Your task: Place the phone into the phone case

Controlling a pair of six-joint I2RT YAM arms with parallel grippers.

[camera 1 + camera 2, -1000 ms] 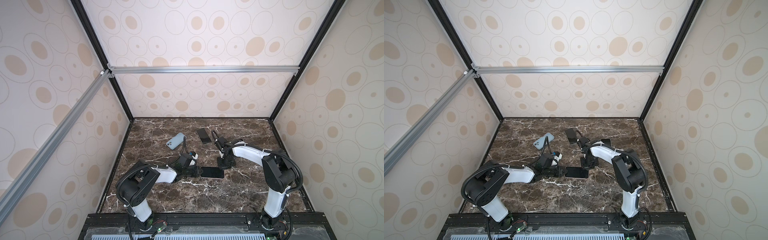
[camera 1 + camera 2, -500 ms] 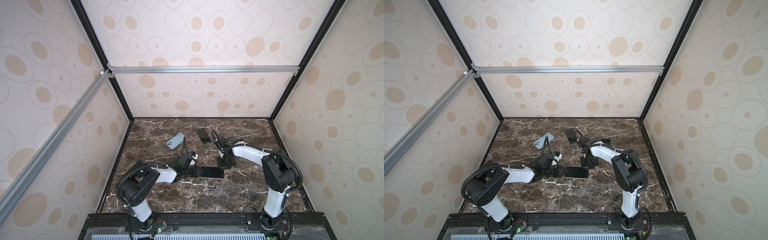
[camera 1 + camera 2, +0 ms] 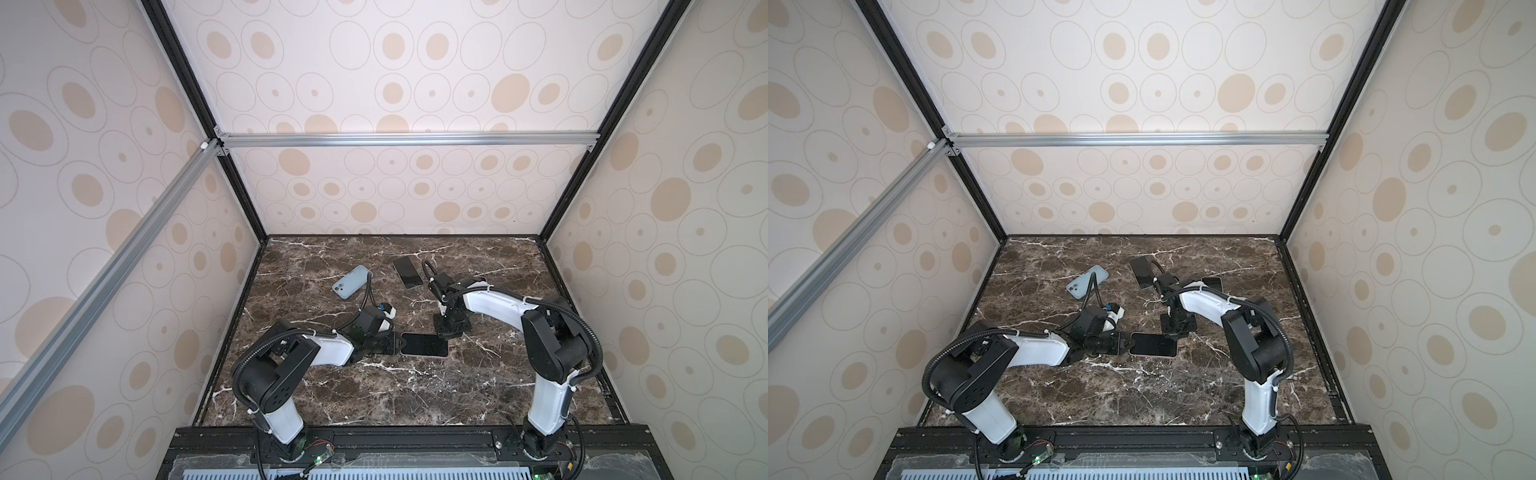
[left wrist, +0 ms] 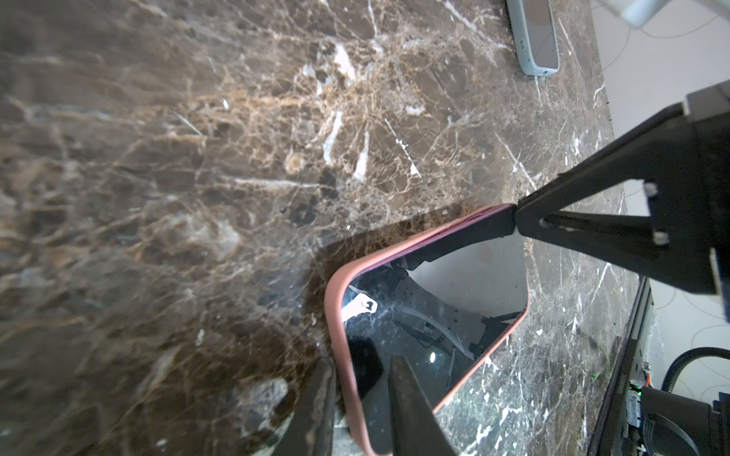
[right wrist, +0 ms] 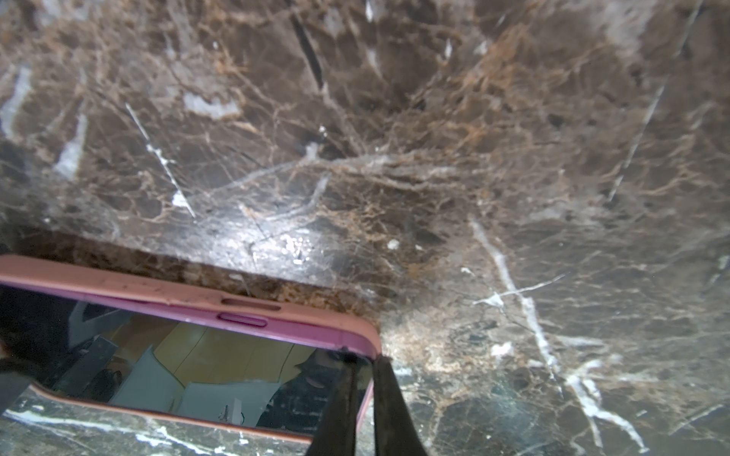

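Observation:
The phone [image 3: 424,345] [image 3: 1153,345] lies screen up inside the pink phone case [image 4: 335,316] [image 5: 118,280] at mid-table. Along the far long edge the phone's magenta side and its button show above the case's rim. My left gripper [image 3: 398,345] [image 3: 1128,345] [image 4: 361,363] is shut on the case's left short end, one finger outside the rim and one on the screen. My right gripper [image 3: 444,332] [image 3: 1173,332] [image 5: 365,361] is shut, with its tips pressing down on the case's far right corner.
A light-blue phone [image 3: 351,281] [image 3: 1087,282] lies face down at the back left. A dark phone [image 3: 408,272] [image 3: 1144,272] lies at the back centre, just left of the right arm. The marble floor [image 3: 374,395] is walled on three sides.

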